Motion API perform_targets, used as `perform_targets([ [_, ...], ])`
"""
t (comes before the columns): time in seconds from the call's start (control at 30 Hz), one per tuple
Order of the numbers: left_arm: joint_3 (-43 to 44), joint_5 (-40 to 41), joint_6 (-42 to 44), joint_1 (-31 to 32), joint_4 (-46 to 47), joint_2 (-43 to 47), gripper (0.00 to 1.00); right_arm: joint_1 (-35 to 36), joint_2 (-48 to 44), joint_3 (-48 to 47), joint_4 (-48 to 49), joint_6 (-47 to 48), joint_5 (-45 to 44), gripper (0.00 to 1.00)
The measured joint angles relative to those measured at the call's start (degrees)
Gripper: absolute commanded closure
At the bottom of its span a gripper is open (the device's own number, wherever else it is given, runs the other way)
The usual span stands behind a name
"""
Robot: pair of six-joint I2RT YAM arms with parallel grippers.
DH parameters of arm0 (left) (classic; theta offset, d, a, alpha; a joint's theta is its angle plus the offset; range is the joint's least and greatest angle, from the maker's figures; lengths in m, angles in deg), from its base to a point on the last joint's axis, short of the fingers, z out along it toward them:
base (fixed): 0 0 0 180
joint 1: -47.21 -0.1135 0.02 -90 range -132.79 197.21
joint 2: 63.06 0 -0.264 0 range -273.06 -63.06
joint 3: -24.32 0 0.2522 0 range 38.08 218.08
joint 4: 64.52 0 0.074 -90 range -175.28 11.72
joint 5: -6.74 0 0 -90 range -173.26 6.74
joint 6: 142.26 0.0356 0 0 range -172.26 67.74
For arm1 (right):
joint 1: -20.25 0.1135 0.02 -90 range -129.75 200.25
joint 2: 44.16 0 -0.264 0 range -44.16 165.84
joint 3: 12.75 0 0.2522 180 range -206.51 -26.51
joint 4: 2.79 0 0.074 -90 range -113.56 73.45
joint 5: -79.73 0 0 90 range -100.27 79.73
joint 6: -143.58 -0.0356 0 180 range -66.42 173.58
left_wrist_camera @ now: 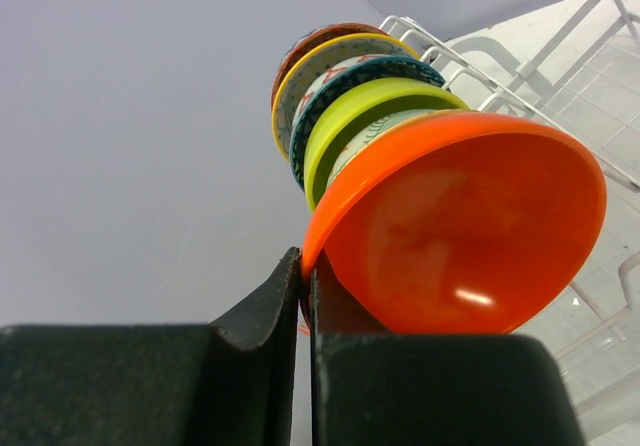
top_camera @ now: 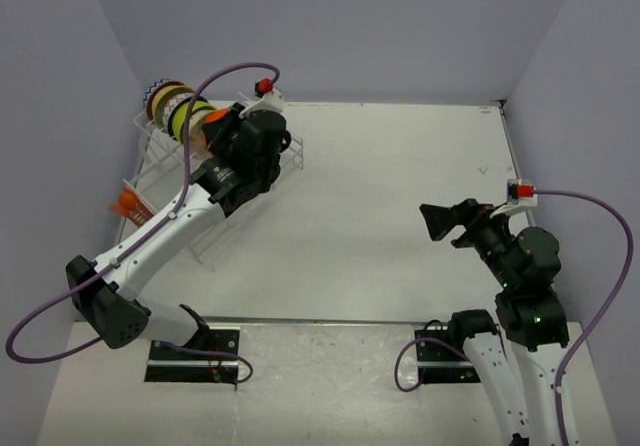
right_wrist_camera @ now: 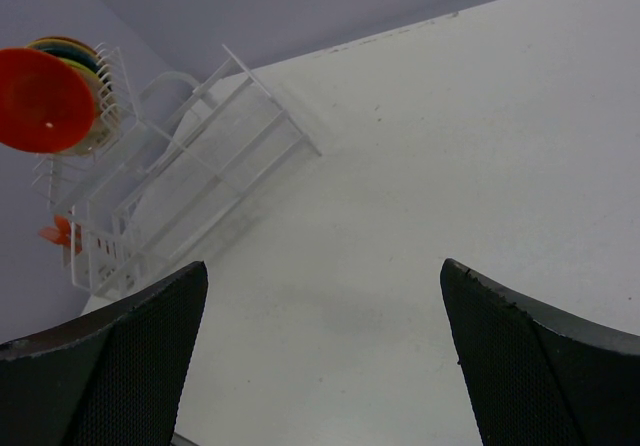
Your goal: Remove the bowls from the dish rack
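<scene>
- Step in hand: taking the first bowl out; the left gripper (left_wrist_camera: 303,266) has its jaws pinched shut on the lower rim of the orange-red bowl (left_wrist_camera: 470,236), the nearest one in the row
- The right gripper (top_camera: 438,222) hangs over the right side of the table (top_camera: 400,166), jaws spread wide with nothing between them, well apart from the rack
- The dish rack (top_camera: 285,154) sits at the far left of the table against the wall; the bowls stand on edge at its far end, packed face to back
- Behind the orange-red bowl comes a pale patterned rim, then the lime-green bowl (left_wrist_camera: 372,106), a dark teal-rimmed bowl (left_wrist_camera: 350,76), a yellow-rimmed bowl (left_wrist_camera: 325,58) and a red-patterned bowl (left_wrist_camera: 318,34) farthest back
- The rest of the rack's slots look bare of bowls; a small orange item (top_camera: 126,204) sits at its near end, too small to identify
- Whether the orange-red bowl has cleared its dividers I cannot tell
- Next move, as I judge it: lift the bowl straight up out of the wires, away from the pale bowl just behind it, then carry it to the right gripper and hand it over
- Risk: a thin rim pinch may let the bowl swing or slip
</scene>
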Motion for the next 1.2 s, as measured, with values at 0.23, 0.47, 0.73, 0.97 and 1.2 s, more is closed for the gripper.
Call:
perform_targets([
  [0.23,1.16,-0.63,-2.32,3.34,-1.05,0.61,1.0,0.0,0.9,0.04,1.49,-0.83,1.55,0.01],
  [0.47,8.96,-23.12,-20.28,6.16,-12.44,3.56,1.0,0.7,10.45,-2.67,7.06,-5.95,12.37,0.01],
  [0.73,6.97,-46.36,-33.94,6.14,-12.46,6.27,1.0,26.53,32.22,-26.77,0.7,-1.49,2.32,0.19],
  [0.97,5.16,-55.58,-40.63,6.16,-12.83,0.57,1.0,33.81,40.87,-34.62,-5.22,2.69,-16.74,0.35],
  [1.2,5.18,-59.21,-43.15,6.16,-12.39,-0.13,1.0,37.4,49.33,-34.69,-9.25,5.22,-29.14,0.6],
])
